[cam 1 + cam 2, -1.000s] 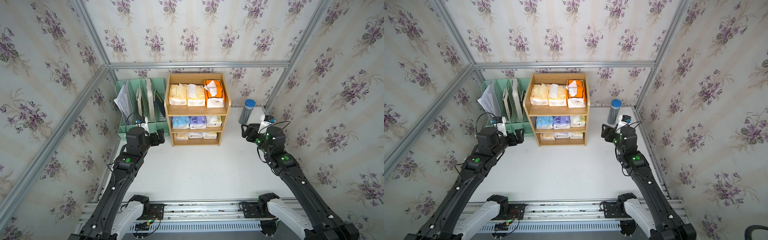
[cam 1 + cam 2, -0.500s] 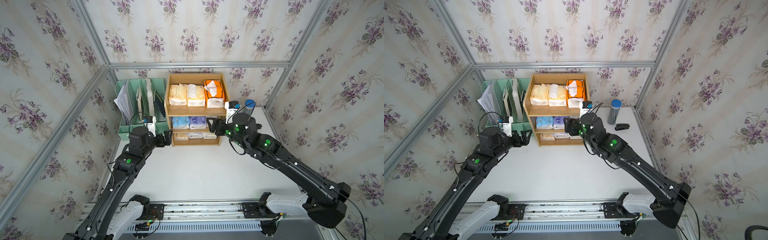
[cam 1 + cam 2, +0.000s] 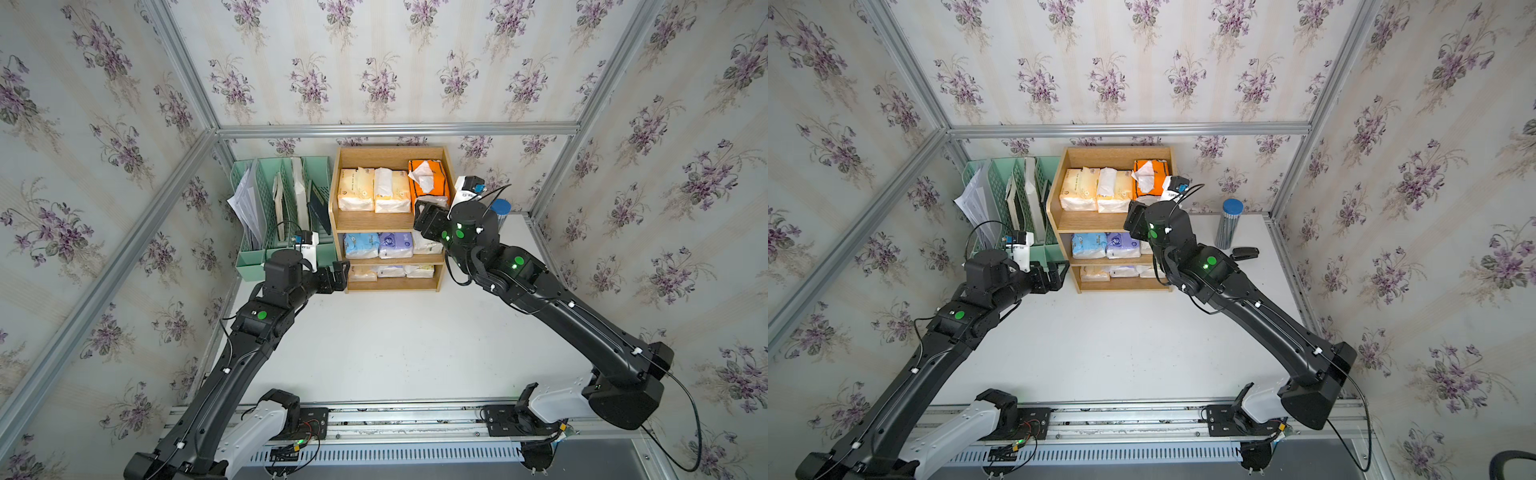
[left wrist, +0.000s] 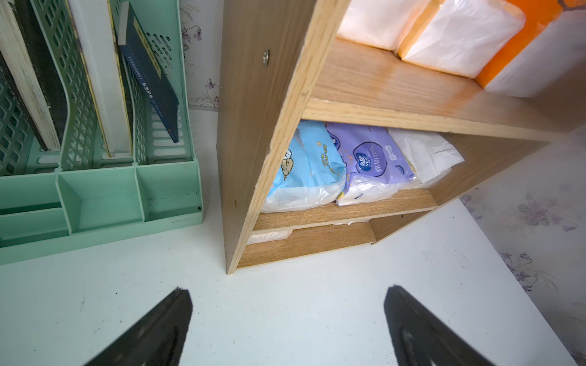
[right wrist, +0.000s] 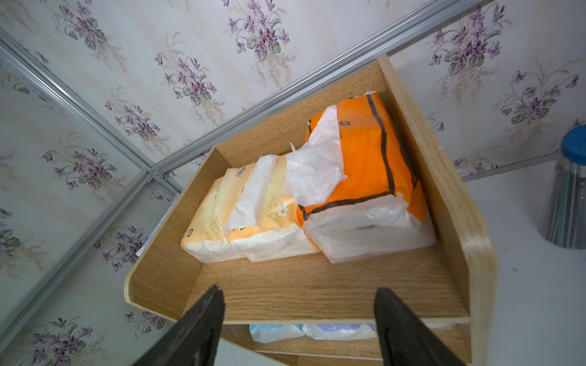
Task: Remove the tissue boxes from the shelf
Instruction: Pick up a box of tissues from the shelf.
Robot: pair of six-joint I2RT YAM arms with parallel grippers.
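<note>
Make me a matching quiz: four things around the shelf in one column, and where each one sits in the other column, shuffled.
Things
1. orange tissue pack
2. light blue tissue pack
3. blue-capped cylinder
4. dark blue book

Places
A. middle tier of the shelf
B. in the green file organizer
C. standing on the table, outside the shelf
D. top tier of the shelf

Pairs: 1-D, 2-A, 3-C, 4-B

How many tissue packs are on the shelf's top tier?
3, in a row: a cream-yellow pack, another cream-yellow pack, the orange pack beside the side panel. None seems hidden.
</note>
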